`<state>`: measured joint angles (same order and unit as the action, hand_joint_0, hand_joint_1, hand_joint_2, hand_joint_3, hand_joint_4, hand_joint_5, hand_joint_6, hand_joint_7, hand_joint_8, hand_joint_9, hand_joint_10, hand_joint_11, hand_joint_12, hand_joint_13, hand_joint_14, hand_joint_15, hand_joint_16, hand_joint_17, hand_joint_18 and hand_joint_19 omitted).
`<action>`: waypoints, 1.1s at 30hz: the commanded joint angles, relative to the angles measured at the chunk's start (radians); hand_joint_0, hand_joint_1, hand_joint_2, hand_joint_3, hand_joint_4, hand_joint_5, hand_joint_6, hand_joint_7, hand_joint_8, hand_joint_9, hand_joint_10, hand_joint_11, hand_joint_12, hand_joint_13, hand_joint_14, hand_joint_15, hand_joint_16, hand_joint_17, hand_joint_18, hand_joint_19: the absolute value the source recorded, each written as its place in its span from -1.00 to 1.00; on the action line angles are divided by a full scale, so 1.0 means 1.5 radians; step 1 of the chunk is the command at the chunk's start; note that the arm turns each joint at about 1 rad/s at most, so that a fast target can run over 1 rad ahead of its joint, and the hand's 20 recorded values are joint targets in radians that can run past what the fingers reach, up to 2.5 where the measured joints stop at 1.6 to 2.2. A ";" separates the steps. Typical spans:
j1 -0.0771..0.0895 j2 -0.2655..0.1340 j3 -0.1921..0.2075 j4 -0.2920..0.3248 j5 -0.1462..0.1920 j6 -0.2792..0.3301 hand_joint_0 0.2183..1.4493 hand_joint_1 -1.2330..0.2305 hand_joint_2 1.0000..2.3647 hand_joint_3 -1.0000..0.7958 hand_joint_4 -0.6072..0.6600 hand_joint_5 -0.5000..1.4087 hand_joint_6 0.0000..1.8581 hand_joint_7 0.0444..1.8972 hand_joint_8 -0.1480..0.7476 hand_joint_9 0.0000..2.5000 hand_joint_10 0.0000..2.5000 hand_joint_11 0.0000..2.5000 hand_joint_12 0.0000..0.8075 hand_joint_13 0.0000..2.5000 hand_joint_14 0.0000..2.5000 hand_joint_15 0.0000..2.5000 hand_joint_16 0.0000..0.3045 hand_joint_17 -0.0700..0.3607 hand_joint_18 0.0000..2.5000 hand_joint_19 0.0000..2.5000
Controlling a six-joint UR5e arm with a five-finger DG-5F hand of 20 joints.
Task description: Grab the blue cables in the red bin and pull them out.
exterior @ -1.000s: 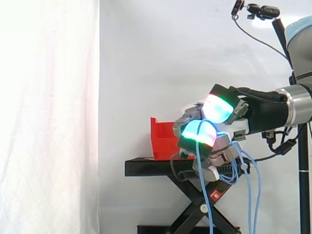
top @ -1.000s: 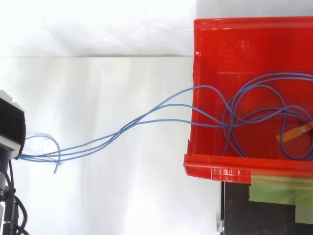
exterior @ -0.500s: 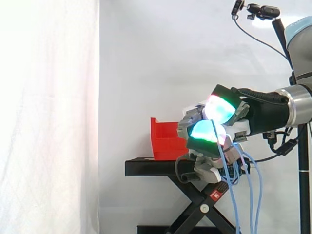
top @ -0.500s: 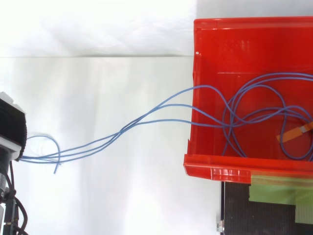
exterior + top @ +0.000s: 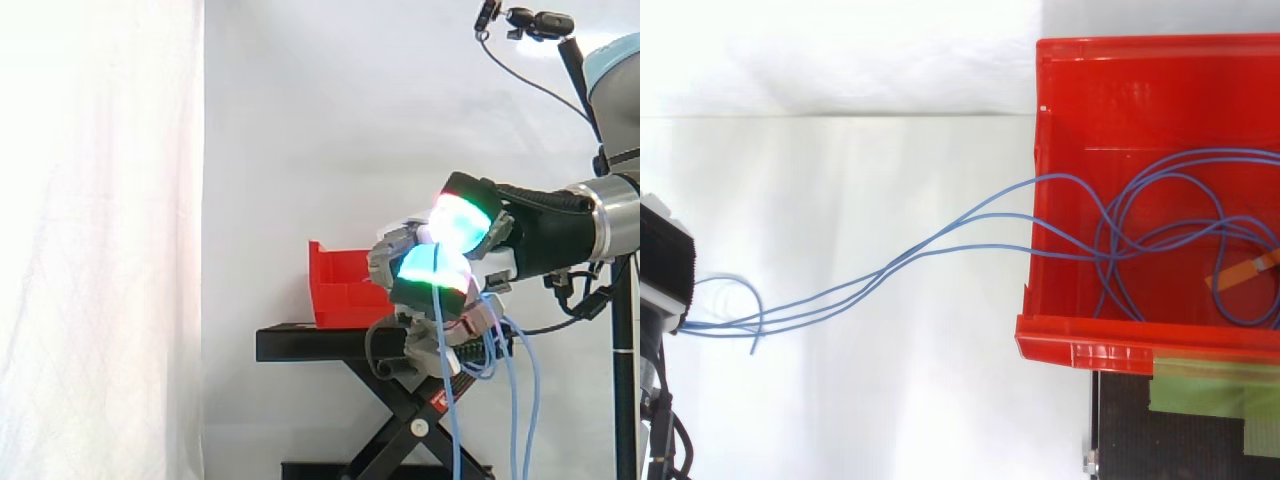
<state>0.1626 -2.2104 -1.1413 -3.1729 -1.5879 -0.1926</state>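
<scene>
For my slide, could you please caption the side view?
The hand grips the blue cables beside the red bin on its black stand, loose strands hanging below.

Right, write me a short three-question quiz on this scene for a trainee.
1. Fill in: the red bin stands on a black ____.
2. Pick one: the hand is A) open, B) shut on the blue cables, C) shut on nothing.
3. True or false: the blue cables lie fully outside the red bin.

Key: 1 stand; 2 B; 3 false, since loops of cable lie inside the bin.
</scene>
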 commanded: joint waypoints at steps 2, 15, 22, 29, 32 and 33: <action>-0.001 0.000 0.000 0.000 -0.002 0.012 0.11 -0.62 -1.00 -1.00 -0.20 0.41 -0.23 -0.23 -0.22 0.05 -0.98 0.22 -0.26 0.11 -0.99 0.30 -0.67 -0.16 -0.31 -0.29; 0.000 0.000 0.000 0.000 -0.003 0.027 0.15 -0.63 -1.00 -0.90 -0.22 0.32 0.09 -0.38 -0.20 0.04 -0.98 0.21 -0.26 0.12 -0.99 0.30 -0.67 -0.16 -0.30 -0.29; 0.000 0.000 0.000 0.007 -0.002 0.026 0.15 -0.63 -0.99 -0.89 -0.22 0.31 0.16 -0.42 -0.21 0.04 -0.98 0.21 -0.26 0.12 -0.99 0.29 -0.68 -0.16 -0.29 -0.29; 0.000 0.000 0.000 0.008 -0.002 0.026 0.16 -0.63 -1.00 -0.90 -0.22 0.30 0.18 -0.43 -0.21 0.04 -0.98 0.21 -0.27 0.12 -0.99 0.30 -0.68 -0.16 -0.28 -0.29; 0.000 0.001 0.000 0.008 -0.002 0.026 0.16 -0.63 -1.00 -0.92 -0.22 0.30 0.18 -0.44 -0.22 0.04 -0.98 0.21 -0.26 0.12 -0.99 0.30 -0.68 -0.16 -0.28 -0.29; 0.000 0.000 0.000 0.008 -0.002 0.026 0.16 -0.63 -1.00 -0.92 -0.22 0.30 0.19 -0.45 -0.22 0.04 -0.98 0.21 -0.25 0.12 -0.99 0.30 -0.68 -0.16 -0.28 -0.29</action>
<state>0.1626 -2.2100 -1.1412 -3.1618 -1.5907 -0.1541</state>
